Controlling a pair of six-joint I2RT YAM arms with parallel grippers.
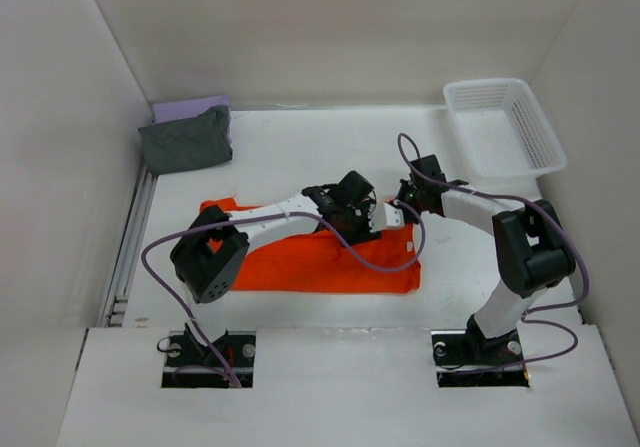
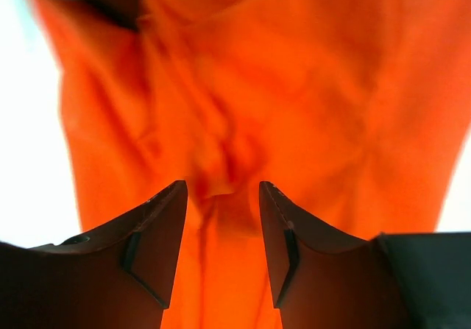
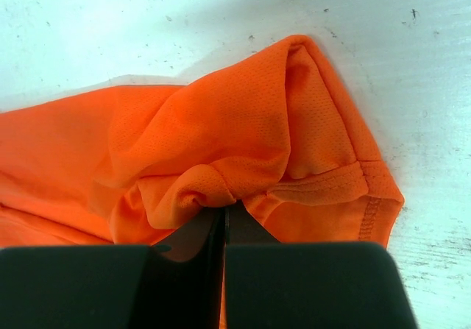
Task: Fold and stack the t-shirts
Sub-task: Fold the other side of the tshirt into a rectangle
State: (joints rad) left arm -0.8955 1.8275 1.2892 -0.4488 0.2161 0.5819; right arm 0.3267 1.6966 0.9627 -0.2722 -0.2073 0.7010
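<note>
The orange t-shirt (image 1: 330, 264) lies spread across the middle of the table, partly folded lengthwise. My left gripper (image 1: 366, 221) is over its upper right part. In the left wrist view it (image 2: 223, 190) is open, with a raised fold of the orange shirt (image 2: 294, 86) between the fingertips. My right gripper (image 1: 393, 215) is shut on a bunched edge of the orange shirt (image 3: 221, 123) beside its hemmed corner (image 3: 368, 196); the pinch shows in the right wrist view (image 3: 224, 211). The dark grey t-shirt (image 1: 186, 140) lies folded on the lavender t-shirt (image 1: 198, 106) at the back left.
A white mesh basket (image 1: 470, 92) stands at the back right corner. White walls close in the table on the left, back and right. A metal rail (image 1: 130, 237) runs along the left edge. Purple cables loop from both arms over the shirt.
</note>
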